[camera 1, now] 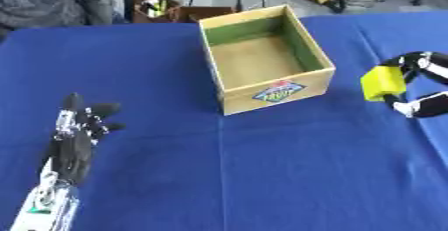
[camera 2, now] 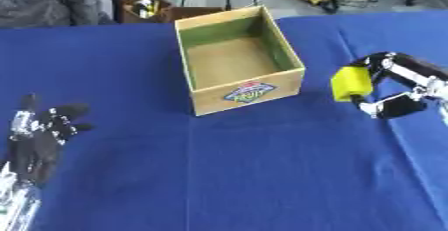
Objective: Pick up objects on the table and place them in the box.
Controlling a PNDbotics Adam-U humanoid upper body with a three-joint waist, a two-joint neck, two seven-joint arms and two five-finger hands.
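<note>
Near the desk's right edge, yellow block (camera 2: 352, 84) is pinched by right hand (camera 2: 398, 87) fingers; prob light, stiff. Left hand (camera 1: 77, 140) relaxed.

A blue cloth covers the surface (camera 1: 262, 175). An open wooden box (camera 1: 264, 57) with a green inner lining and a front label stands on it toward twelve o'clock.
</note>
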